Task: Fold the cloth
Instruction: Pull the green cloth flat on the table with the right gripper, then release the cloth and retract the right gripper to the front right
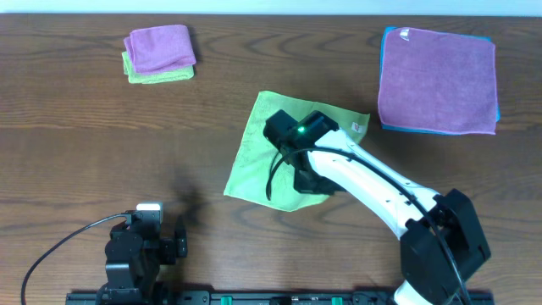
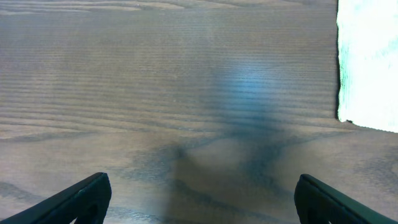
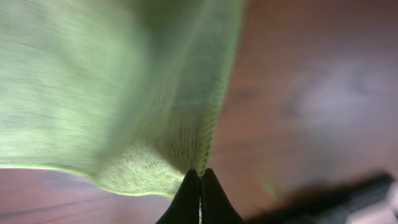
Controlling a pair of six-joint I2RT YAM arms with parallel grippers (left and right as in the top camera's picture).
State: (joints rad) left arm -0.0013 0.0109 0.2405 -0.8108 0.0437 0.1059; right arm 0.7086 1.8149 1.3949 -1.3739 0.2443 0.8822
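Cloth [image 3: 93, 93] — pinched in right gripper [image 3: 199, 175].

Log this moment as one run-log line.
task: fold cloth | right gripper: shut on edge of green cloth | left gripper: open, holding nothing, over table | fold: not yet done

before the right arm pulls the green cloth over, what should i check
1. Grip: right gripper shut on the green cloth edge: ok.
2. Other side: left gripper open over bare table, off the cloth: ok.
3. Cloth lying flat: cannot tell, the right arm covers its middle.
4. Neighbours: folded purple-and-green pile and purple-on-blue stack apart from the cloth: ok.
5. Single layer pinched: cannot tell, blurred.
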